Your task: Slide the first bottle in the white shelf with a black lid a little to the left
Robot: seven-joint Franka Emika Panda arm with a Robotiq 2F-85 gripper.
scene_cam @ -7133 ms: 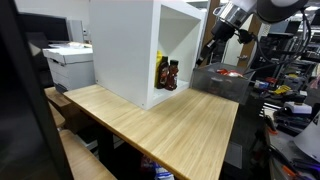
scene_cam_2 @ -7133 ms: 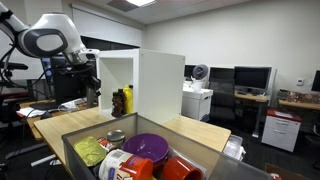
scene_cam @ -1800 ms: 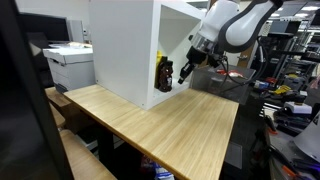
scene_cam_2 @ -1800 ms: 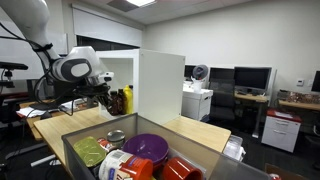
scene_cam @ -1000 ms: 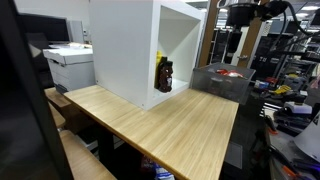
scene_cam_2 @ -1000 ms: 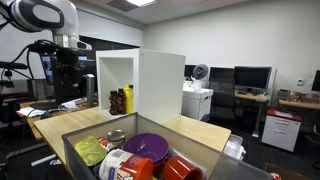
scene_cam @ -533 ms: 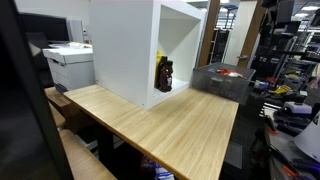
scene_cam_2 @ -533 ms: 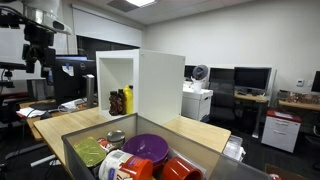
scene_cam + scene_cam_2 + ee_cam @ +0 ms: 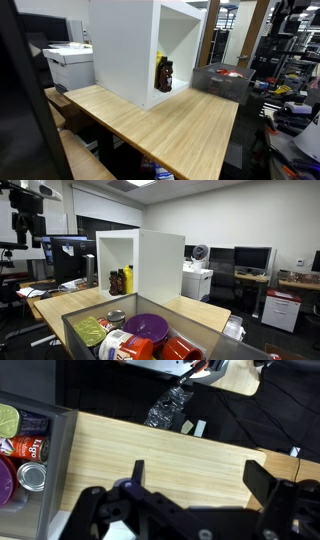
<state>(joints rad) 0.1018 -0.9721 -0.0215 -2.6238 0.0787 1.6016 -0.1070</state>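
Note:
The white shelf (image 9: 125,50) (image 9: 160,265) stands on the wooden table (image 9: 170,125) with its open face to one side. Inside, near the opening, the first bottle (image 9: 168,76) (image 9: 116,281) is small and dark reddish-brown with a black lid (image 9: 169,63), and it stands upright beside a bottle with a yellow part (image 9: 126,280). My arm (image 9: 27,210) is raised high, well away from the shelf. In the wrist view my gripper (image 9: 200,475) is open with nothing between its fingers, looking down on bare tabletop (image 9: 170,445).
A grey bin (image 9: 75,330) (image 9: 55,455) with cans, a purple bowl (image 9: 148,326) and other items sits at the table end. Crumpled plastic (image 9: 168,408) lies beyond the table edge. A white box and monitors (image 9: 252,257) stand around.
My arm has kept rising and pulling away from the shelf, nearly leaving both exterior views. The jaws have opened wide. The first bottle has moved a little.

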